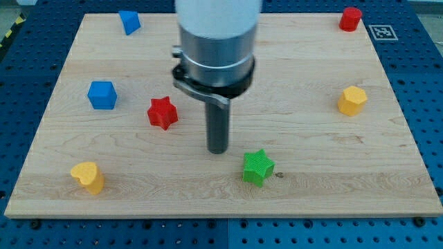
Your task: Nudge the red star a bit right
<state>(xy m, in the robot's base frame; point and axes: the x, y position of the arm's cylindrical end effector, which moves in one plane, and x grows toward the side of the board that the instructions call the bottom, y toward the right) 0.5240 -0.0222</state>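
The red star [163, 113] lies on the wooden board [291, 69], left of centre. My tip [218, 150] rests on the board to the right of the red star and a little lower in the view, apart from it. The tip is up and to the left of the green star [258, 167], close to it without touching. The arm's silver body covers part of the board's top middle.
A blue cube [102, 95] sits left of the red star. A blue block [129, 21] lies at the top left. A yellow heart-like block [88, 177] is at the bottom left. A yellow hexagonal block [351, 101] is at the right. A red cylinder-like block [350, 19] is at the top right.
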